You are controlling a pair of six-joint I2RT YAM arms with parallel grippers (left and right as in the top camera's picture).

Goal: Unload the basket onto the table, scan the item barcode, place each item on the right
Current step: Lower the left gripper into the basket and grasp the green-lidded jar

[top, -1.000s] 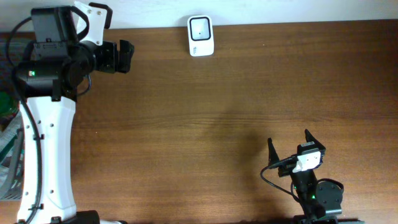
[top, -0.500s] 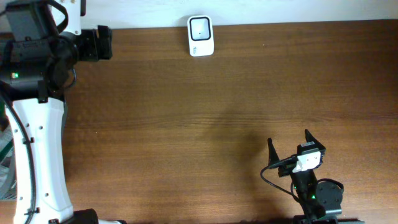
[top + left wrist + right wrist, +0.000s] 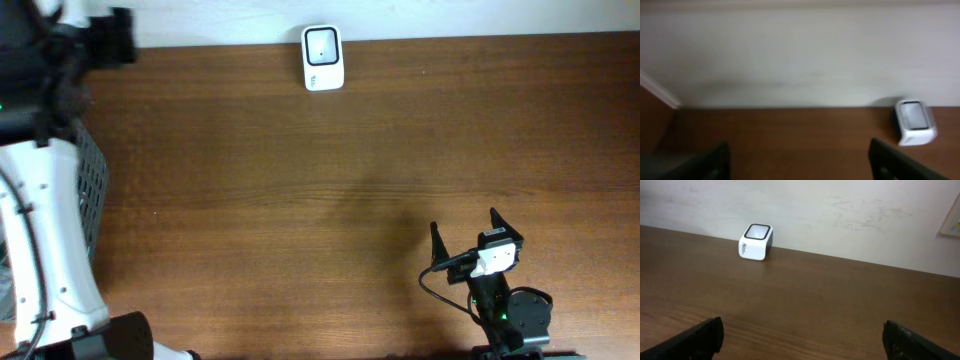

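Observation:
The white barcode scanner [image 3: 323, 58] stands at the table's far edge by the wall, also visible in the left wrist view [image 3: 914, 121] and the right wrist view [image 3: 755, 242]. The item is out of view in every frame. My left gripper [image 3: 122, 37] is at the far left corner, pointing forward at the back wall, with the scanner off to its right; in its own view [image 3: 800, 162] the jaws stand wide apart with nothing between them. My right gripper [image 3: 464, 222] rests near the front right, open and empty [image 3: 802, 335], facing the scanner.
A dark mesh basket [image 3: 92, 190] shows at the left edge beside the left arm's white link [image 3: 45, 230]. The brown wooden table [image 3: 330, 190] spans the view, with a pale wall [image 3: 840, 215] behind it.
The left arm has swung leftward toward the table's far left corner, uncovering the mesh basket. The right arm has not moved.

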